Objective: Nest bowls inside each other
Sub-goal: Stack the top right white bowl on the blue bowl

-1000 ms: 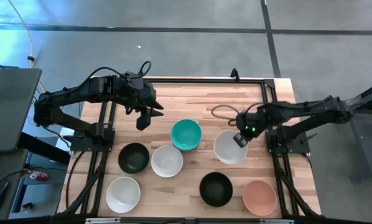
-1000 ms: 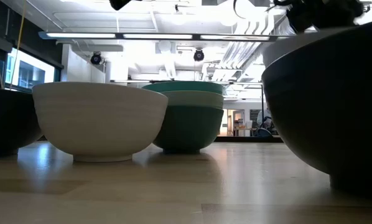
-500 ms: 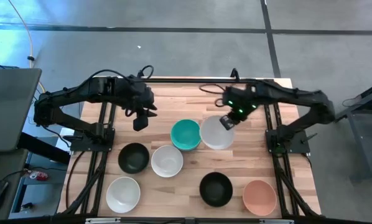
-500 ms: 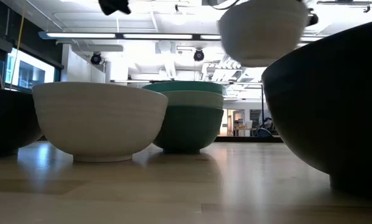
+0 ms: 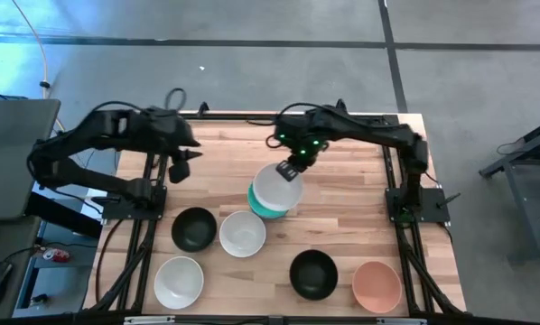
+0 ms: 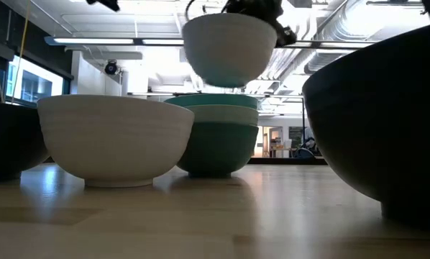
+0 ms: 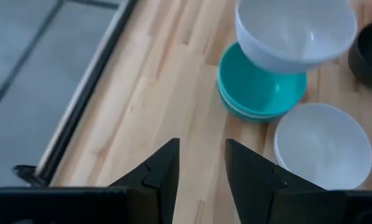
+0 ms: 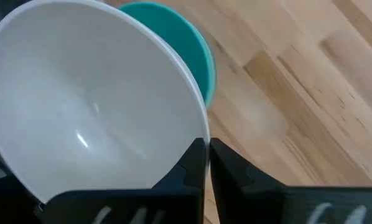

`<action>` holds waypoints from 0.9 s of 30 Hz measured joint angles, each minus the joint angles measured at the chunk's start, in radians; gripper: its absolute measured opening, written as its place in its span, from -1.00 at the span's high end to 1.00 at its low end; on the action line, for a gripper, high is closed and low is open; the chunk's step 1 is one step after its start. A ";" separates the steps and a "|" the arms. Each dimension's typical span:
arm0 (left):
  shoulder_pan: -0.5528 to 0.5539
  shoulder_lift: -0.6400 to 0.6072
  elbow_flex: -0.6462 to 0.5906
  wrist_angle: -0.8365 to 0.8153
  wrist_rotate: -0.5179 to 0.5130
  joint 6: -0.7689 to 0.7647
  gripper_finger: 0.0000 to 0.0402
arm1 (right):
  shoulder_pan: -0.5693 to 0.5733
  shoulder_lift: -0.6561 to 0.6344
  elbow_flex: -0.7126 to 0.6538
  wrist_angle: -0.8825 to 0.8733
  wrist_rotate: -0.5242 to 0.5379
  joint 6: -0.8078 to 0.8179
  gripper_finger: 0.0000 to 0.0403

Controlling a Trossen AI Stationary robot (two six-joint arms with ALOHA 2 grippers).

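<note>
My right gripper (image 5: 293, 169) is shut on a white bowl (image 5: 275, 188), which hangs over a stack of nested teal and mint bowls (image 5: 266, 208) at the table's middle. In the low view the white bowl (image 6: 229, 47) is a little above the stack (image 6: 218, 140). My left gripper (image 5: 181, 167) stands open over the far left of the table with nothing between its fingers (image 7: 167, 171). Two black bowls (image 5: 194, 228) (image 5: 313, 273), two white bowls (image 5: 242, 233) (image 5: 179, 281) and a salmon-pink bowl (image 5: 377, 285) rest on their bases. My right gripper pinches the white bowl's rim (image 8: 201, 134) on its far right side, one finger inside the bowl and one outside. The fingers come from above, pointing steeply down. The bowl is lifted clear, mouth up, right above the teal stack.
Dark frame rails (image 5: 153, 181) (image 5: 396, 181) run along the table's left and right sides. Bare wood lies along the far edge (image 5: 243, 144) and right of the stack (image 5: 351, 208).
My right gripper has carried the white bowl from the table's right side toward the left and far edge, and the bowl now hangs over the teal stack. My left gripper has drawn back toward the table's left edge.
</note>
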 joint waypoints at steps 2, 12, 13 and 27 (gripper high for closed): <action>0.000 -0.046 0.000 0.000 -0.016 -0.009 0.42 | 0.002 0.044 0.035 -0.013 -0.003 -0.012 1.00; 0.000 -0.252 -0.040 0.004 -0.027 -0.058 0.42 | 0.005 0.126 0.064 0.031 0.006 -0.014 1.00; 0.000 -0.273 -0.057 0.005 -0.029 -0.065 0.42 | 0.005 0.130 0.064 0.037 0.006 -0.014 1.00; 0.000 -0.380 -0.205 0.023 -0.026 -0.117 0.42 | 0.011 0.172 0.064 0.044 0.004 -0.005 1.00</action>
